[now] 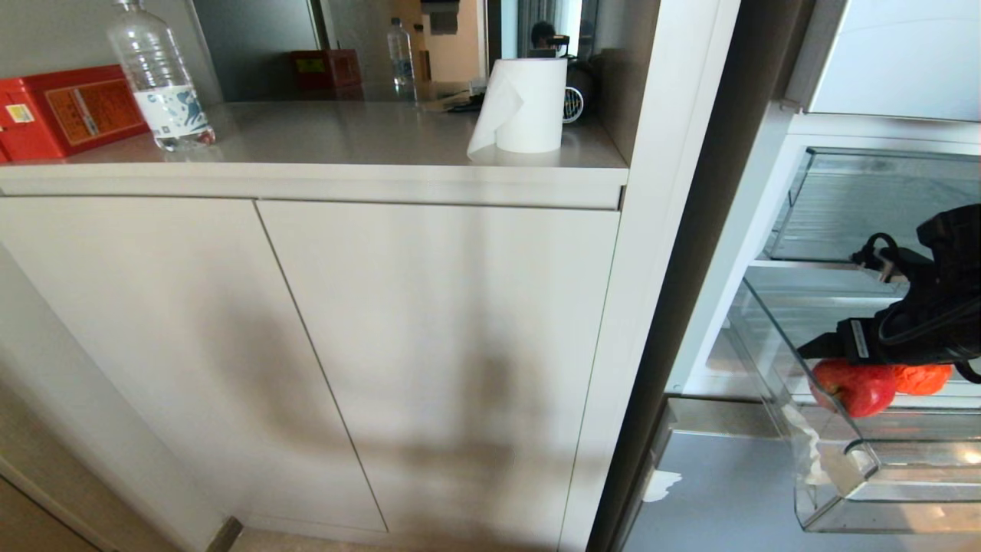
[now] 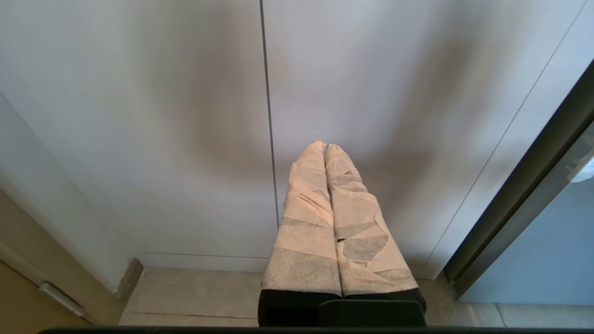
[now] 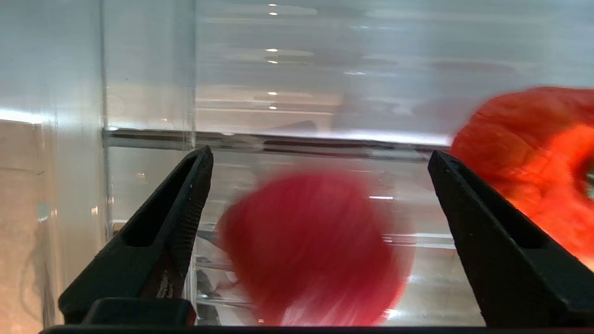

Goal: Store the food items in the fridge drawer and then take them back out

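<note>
left gripper sits parked by the cabinet doors, fingers pinched together; over in the fridge drawer the right gripper gapes wide around the red apple, orange fruit just beside; I'd back out straight, no nudging

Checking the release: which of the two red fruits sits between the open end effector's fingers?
The smooth dark-red fruit, between the right end effector fingers; the bumpy orange-red one lies outside them.

The right gripper had matte black, wedge-shaped fingers with ribbed inner faces. Its wrist was black, looped with black cables and bearing a small white label. The left gripper's fingers were wrapped in pale, creased tape over black bases.
</note>
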You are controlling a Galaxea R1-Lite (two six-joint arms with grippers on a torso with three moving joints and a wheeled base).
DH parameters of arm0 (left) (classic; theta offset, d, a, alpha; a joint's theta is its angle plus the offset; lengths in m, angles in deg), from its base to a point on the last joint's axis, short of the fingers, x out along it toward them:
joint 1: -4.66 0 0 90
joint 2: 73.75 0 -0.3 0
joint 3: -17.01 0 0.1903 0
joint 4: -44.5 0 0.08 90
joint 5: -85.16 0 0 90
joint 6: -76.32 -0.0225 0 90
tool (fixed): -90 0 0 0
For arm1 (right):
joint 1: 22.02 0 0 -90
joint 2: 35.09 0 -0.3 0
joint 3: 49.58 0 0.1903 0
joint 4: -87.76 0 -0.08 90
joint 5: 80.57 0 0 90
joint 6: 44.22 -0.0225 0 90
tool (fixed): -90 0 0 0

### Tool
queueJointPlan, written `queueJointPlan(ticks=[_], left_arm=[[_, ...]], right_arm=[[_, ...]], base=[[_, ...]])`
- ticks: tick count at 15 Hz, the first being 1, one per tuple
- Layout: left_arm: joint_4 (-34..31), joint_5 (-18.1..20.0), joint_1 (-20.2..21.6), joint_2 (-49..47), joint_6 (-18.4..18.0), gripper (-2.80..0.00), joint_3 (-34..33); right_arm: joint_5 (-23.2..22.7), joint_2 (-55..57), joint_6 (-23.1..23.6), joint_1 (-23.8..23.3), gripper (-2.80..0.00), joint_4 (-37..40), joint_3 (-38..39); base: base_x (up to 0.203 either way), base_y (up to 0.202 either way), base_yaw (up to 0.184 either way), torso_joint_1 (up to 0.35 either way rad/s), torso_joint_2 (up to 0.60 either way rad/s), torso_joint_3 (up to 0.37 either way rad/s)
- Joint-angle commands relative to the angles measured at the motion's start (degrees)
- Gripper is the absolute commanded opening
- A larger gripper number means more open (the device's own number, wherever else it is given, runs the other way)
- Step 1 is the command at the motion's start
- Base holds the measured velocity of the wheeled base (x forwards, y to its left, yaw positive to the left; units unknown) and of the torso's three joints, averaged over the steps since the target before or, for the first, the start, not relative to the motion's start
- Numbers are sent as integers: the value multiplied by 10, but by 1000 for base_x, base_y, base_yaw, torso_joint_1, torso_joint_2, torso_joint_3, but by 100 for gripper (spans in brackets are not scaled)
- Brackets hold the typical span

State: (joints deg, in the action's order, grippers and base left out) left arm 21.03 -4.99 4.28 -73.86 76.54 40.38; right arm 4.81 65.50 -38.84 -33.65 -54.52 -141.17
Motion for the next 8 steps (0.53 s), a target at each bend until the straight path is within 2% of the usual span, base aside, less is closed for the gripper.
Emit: queueJointPlan(ticks=[1, 8], left_arm=[[0, 0, 0, -1, 0, -280, 0], [0, 0, -1, -1, 0, -280, 0]], right_arm=[[0, 0, 1, -1, 0, 1, 3], [7, -57, 9, 0, 0, 11, 41]], base=[[0, 0, 0, 0, 0, 0], [0, 0, 0, 0, 0, 0]])
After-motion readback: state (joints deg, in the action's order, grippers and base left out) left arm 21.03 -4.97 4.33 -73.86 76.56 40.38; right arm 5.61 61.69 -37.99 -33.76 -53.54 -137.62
